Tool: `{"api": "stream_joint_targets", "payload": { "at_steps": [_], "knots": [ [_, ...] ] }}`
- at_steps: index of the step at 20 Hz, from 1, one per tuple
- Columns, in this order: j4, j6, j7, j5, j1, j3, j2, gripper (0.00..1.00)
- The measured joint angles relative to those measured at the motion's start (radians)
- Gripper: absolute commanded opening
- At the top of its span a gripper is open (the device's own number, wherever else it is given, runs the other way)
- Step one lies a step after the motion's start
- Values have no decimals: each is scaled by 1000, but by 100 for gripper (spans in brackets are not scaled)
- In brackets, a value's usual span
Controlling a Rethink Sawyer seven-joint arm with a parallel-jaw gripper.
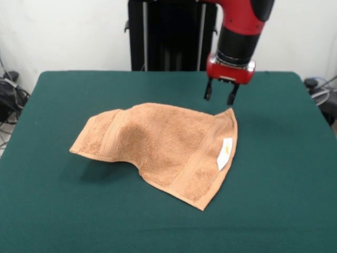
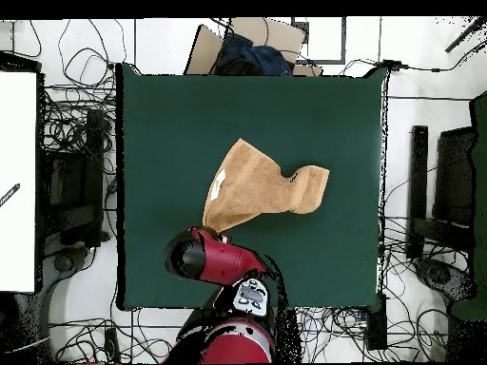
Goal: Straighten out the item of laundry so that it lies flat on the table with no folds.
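Nearest the camera: the towel's (image 1: 163, 147) near corner, pointing down-right of table centre, hem flat against the cloth. The towel sits roughly mid-table, slightly left of centre in the front view. It is not flat. The left part humps up, with a shadow beneath its near edge, and a fold or bulge runs across the middle. One woven band shows along the left edge and another along the right edge. The white label (image 1: 225, 153) lies on the right-hand band, face up. The far right corner rises to a peak.

Gripper (image 1: 219, 94): hangs just above and slightly behind that raised far right corner, apart from the fabric. The two dark fingers point down with a clear gap between them, so it is released and carries nothing. In the overhead view the arm's body hides the gripper and covers the same towel corner.

Table (image 1: 284, 211): dark green top, otherwise bare around the towel. Cables lie on the floor off both sides.

Step in hand, by judgement: positioned between grasps over a corner, flattening unfinished.

Next move calls for: descend onto a corner or edge, pinch a single layer, and pull outward, away from the hump, to draw the slack out. The left hump probably needs a separate pull leftward.
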Motion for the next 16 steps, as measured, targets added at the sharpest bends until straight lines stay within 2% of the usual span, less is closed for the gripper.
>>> {"api": "stream_joint_targets", "payload": {
  "at_steps": [16],
  "knots": [
    [-65, 0, 0, 0, 37, -4, 34, 100]
  ]
}}
